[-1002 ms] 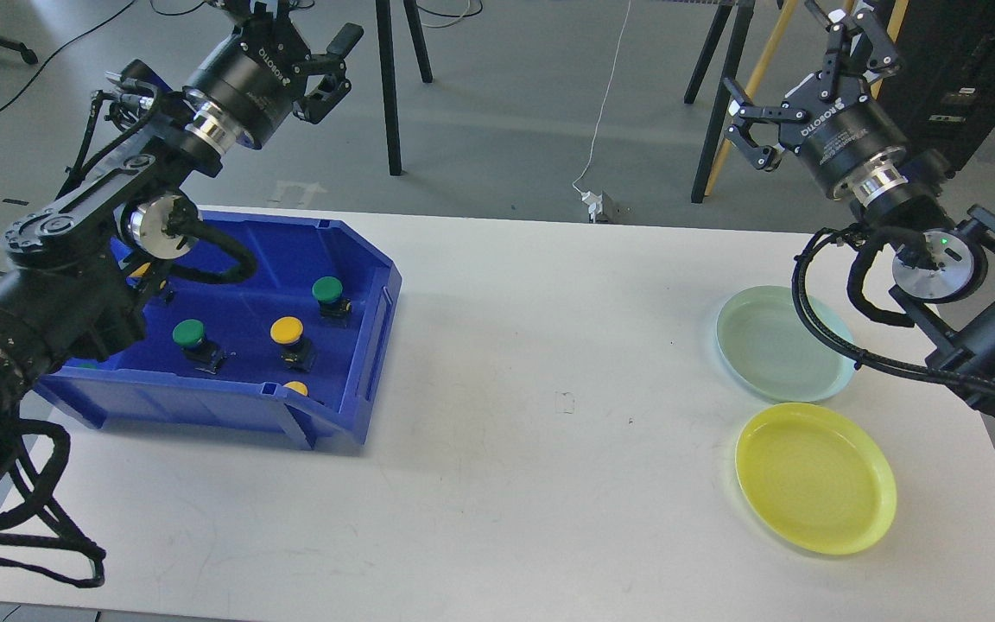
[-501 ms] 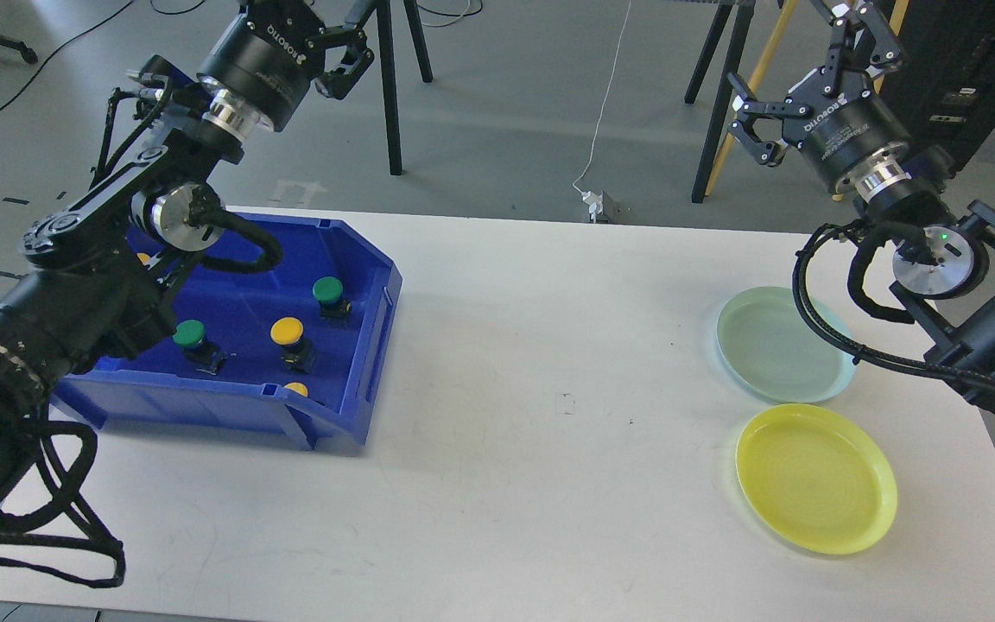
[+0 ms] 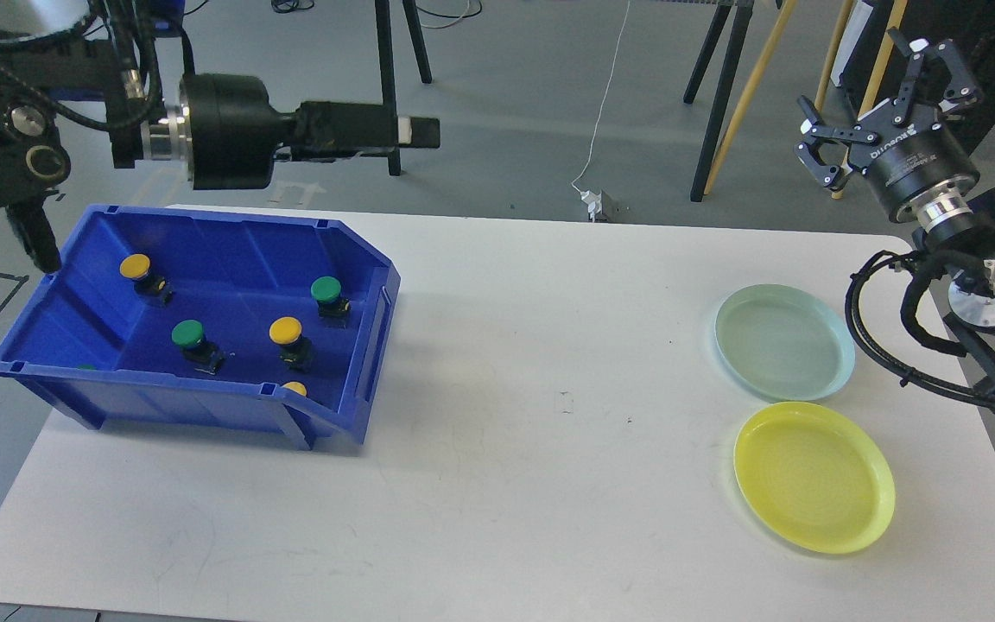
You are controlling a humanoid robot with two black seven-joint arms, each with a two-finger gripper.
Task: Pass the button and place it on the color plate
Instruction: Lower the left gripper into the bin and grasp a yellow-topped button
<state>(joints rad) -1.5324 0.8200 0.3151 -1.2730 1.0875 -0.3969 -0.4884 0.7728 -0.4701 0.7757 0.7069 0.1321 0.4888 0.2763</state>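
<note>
A blue bin [image 3: 374,321] at the table's left holds several push buttons: yellow ones [image 3: 135,266] [image 3: 286,329], green ones [image 3: 326,289] [image 3: 188,333], and another yellow one [image 3: 294,388] half hidden by the bin's front wall. A pale green plate [image 3: 784,342] and a yellow plate [image 3: 814,476] lie at the table's right, both empty. My left gripper [image 3: 418,131] is held level above the bin's back edge, pointing right and seen side-on, so its fingers cannot be told apart. My right gripper [image 3: 867,85] is open and empty, raised behind the green plate.
The white table [image 3: 549,484] lies between the bin and the plates. Black stand legs [image 3: 389,95], a yellow pole [image 3: 748,95] and a white cable [image 3: 605,104] are on the floor behind the table. My right arm's cables [image 3: 873,337] hang beside the green plate.
My left arm has swung up off the bin and turned to point right, uncovering the bin's left half. My right gripper has shifted to the right, staying open.
</note>
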